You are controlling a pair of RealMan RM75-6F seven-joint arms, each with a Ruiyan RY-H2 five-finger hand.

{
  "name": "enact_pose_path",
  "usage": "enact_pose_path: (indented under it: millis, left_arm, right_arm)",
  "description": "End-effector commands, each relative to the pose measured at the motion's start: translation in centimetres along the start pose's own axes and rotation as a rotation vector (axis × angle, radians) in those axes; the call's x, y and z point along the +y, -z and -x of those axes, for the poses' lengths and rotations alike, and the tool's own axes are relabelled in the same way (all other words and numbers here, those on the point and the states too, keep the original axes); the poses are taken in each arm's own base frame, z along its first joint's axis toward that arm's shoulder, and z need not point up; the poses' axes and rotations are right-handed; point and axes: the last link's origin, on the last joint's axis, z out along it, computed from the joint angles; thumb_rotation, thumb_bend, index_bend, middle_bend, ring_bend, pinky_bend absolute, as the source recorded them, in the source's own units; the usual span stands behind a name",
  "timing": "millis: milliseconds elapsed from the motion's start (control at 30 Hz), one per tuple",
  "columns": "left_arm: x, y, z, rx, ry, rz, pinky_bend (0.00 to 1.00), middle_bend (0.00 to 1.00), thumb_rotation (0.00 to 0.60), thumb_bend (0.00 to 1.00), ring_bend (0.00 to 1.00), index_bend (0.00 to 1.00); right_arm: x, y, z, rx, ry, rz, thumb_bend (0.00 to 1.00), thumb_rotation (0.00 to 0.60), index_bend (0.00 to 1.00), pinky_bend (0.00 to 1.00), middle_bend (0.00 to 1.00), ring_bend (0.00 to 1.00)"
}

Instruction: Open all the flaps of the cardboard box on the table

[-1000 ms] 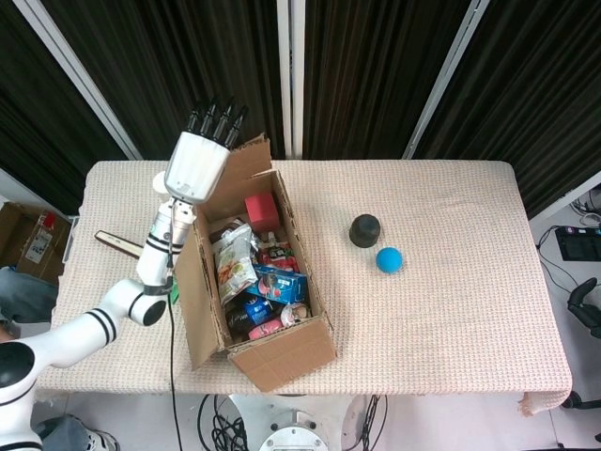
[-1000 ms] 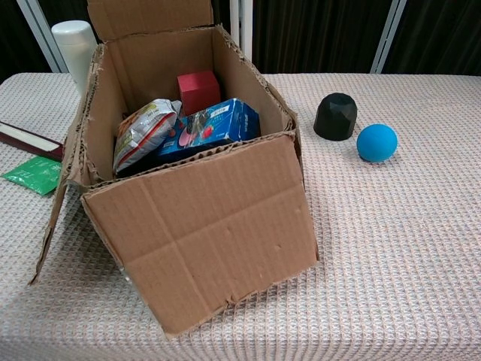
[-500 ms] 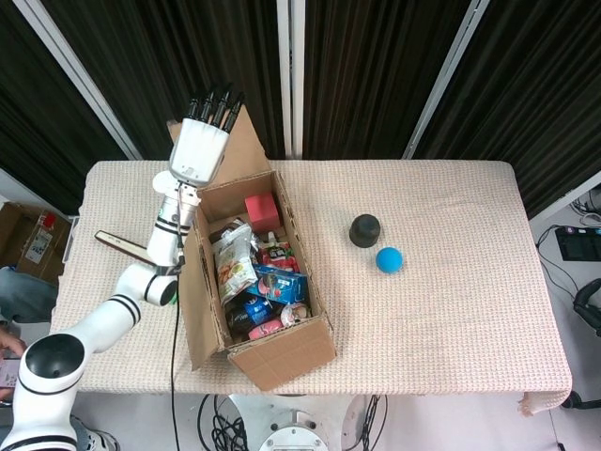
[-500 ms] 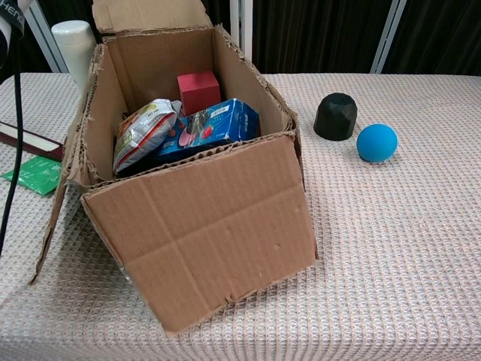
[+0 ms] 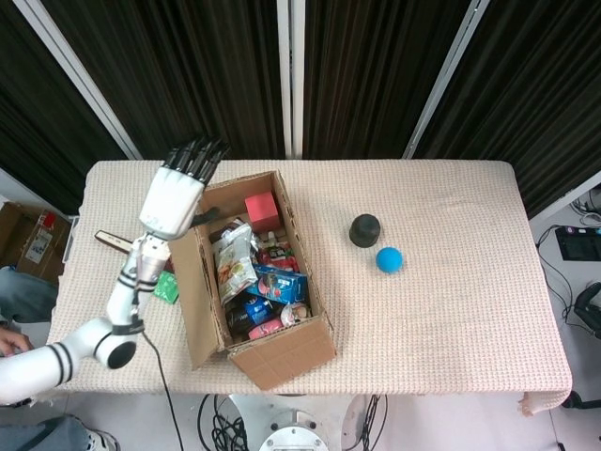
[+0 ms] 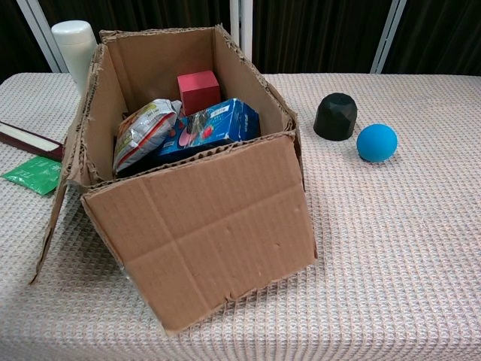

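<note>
1. Cardboard fills the left half of the table (image 5: 451, 310) in the head view: the cardboard box (image 5: 282, 362) lies with its long axis running from the table's far edge toward the near edge, its near end swung slightly to the right. Its top is open, showing a red block (image 5: 261, 210) at the far end, a snack bag (image 5: 233, 260) in the middle and a blue carton (image 5: 280, 282) nearer the front. One side flap (image 5: 195, 301) hangs outward to the left of the box.

2. Only the head view shows the left hand (image 5: 175, 195). It is raised just left of the box's far left corner, fingers (image 5: 197, 155) straight and slightly fanned, holding nothing; whether the palm touches the box wall cannot be told. The right hand shows only in part, at the right edge of the head view.

3. Right of the box, well apart from it, sit a black faceted object (image 5: 364, 230) and a blue ball (image 5: 389, 259), close to each other. Left of the box lie a green packet (image 5: 166, 287) and a dark flat bar (image 5: 117, 241).

4. The chest view looks at the box's near end wall (image 6: 203, 241) head-on, long axis receding from the camera. It shows what the overhead angle hides: a white bottle (image 6: 74, 43) standing behind the box's far left corner. No hand appears here.
</note>
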Motion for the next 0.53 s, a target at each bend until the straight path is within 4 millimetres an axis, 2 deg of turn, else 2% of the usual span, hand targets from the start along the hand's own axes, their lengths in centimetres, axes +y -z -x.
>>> enact_pose_path:
  millis: [33,133,233,400,533]
  left_arm:
    - [-5.1,13.9,-3.6,-0.167,-0.019,-0.195,0.20,0.10,0.600,0.03,0.07,0.10]
    - [-6.4,18.7,-3.4,-0.230,-0.055,-0.273,0.20,0.10,0.600,0.03,0.07,0.10]
    - [-7.4,22.4,-3.1,-0.271,-0.048,-0.326,0.20,0.10,0.600,0.03,0.07,0.09]
    - [-9.3,26.4,-2.6,-0.275,-0.009,-0.340,0.20,0.10,0.600,0.03,0.07,0.08]
    - [-9.8,27.4,-2.2,-0.281,0.009,-0.351,0.20,0.10,0.591,0.03,0.07,0.08]
  right_arm:
    - [2.0,2.3,1.4,-0.086,0.194,0.087,0.76,0.600,0.00,0.00,0.00,0.00]
    - [3.4,4.4,2.0,-0.166,0.311,0.141,0.72,0.600,0.00,0.00,0.00,0.00]
    - [4.5,6.2,2.4,-0.218,0.374,0.196,0.68,0.600,0.00,0.00,0.00,0.00]
    - [5.4,7.5,2.7,-0.247,0.384,0.212,0.68,0.600,0.00,0.00,0.00,0.00]
    - [5.1,7.5,2.9,-0.238,0.379,0.183,0.68,0.600,0.00,0.00,0.00,0.00]
